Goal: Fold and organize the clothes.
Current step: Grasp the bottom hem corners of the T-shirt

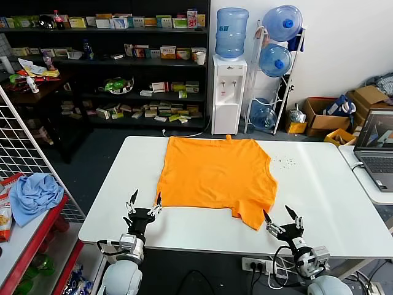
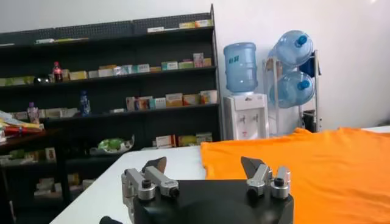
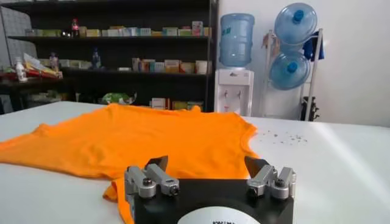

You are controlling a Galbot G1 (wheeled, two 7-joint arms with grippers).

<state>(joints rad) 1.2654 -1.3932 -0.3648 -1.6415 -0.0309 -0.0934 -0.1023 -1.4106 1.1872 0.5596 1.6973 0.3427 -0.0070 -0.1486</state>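
Orange T-shirt (image 1: 214,178): spread flat mid-counter (image 1: 319,190); one sleeve corner points toward the near edge. Head view alone shows light blue cloth (image 1: 34,195) on the red shelf and the laptop (image 1: 376,150). Left tool (image 1: 143,203), right tool (image 1: 282,218): fingers spread wide, empty, at the near edge.

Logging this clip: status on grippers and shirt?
Left gripper open, at near table edge by shirt's corner. Right gripper open, near edge too. Shirt spread flat, unfolded. Nothing in the way.
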